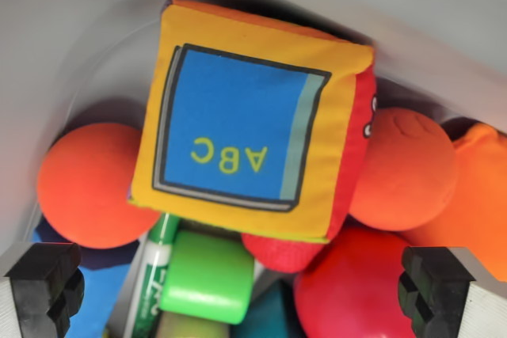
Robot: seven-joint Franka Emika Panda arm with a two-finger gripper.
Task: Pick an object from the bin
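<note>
A soft fabric cube point(245, 120) with an orange border and a blue "ABC" book picture fills the middle of the wrist view, lying on top of the other toys in the grey bin point(71, 45). An orange ball point(87, 184) lies at its left and another orange ball point(404, 168) at its right. My gripper point(242, 286) is open, its two black fingertips point(47, 286) at the bottom corners of the view, below the cube and spread wider than it. Nothing is between them.
Under the cube lie a red ball point(352, 286), a green block point(207, 275), a green-and-white marker point(152, 275), a red knitted piece point(281, 252) and a blue item point(99, 290). An orange toy point(479, 195) is at the wrist view's right edge. The bin's curved wall runs around the top.
</note>
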